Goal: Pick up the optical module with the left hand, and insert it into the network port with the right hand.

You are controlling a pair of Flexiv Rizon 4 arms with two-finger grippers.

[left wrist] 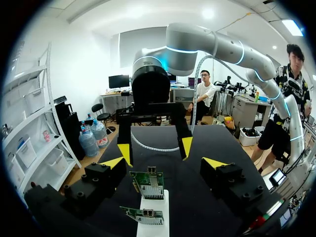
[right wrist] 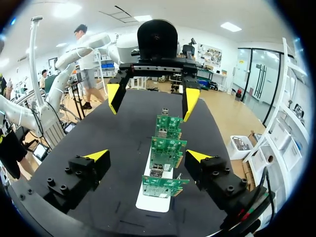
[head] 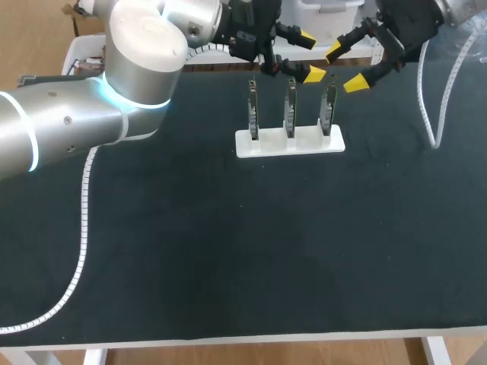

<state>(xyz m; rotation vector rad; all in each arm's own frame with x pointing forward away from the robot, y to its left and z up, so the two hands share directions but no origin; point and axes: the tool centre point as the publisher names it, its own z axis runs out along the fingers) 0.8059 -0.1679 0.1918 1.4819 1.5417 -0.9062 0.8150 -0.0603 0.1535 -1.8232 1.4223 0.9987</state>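
A black bench [head: 228, 251] carries a white holder [head: 289, 142] with three slots. In each slot a green board stands upright on its edge, so that the boards [head: 290, 110] make a short row, side by side and apart from one another. Metal ports [left wrist: 152, 172] sit at the boards' edges. Any print on the boards is too small to read.

The left arm comes in from the bench's left side and reaches past the middle. Its left hand [head: 310, 57] hangs at the far side of the row, near the tops of the middle and right boards. Its fingers are spread wide with nothing between them. In its own wrist view the left hand [left wrist: 163, 163] has the holder [left wrist: 150, 227] and two boards ahead of and below its tips.

The right hand [head: 345, 68] hangs just beside the left one, above and behind the right end of the row. It is likewise released, with its yellow tips well apart and gripping nothing. From its wrist the right hand [right wrist: 147, 155] looks down the whole row – the three boards [right wrist: 168, 150] one behind another on the holder [right wrist: 153, 202] – and the left hand [right wrist: 152, 98] faces it from beyond the far board.

A white cable chain [head: 84, 213] trails from the left arm across the bench.
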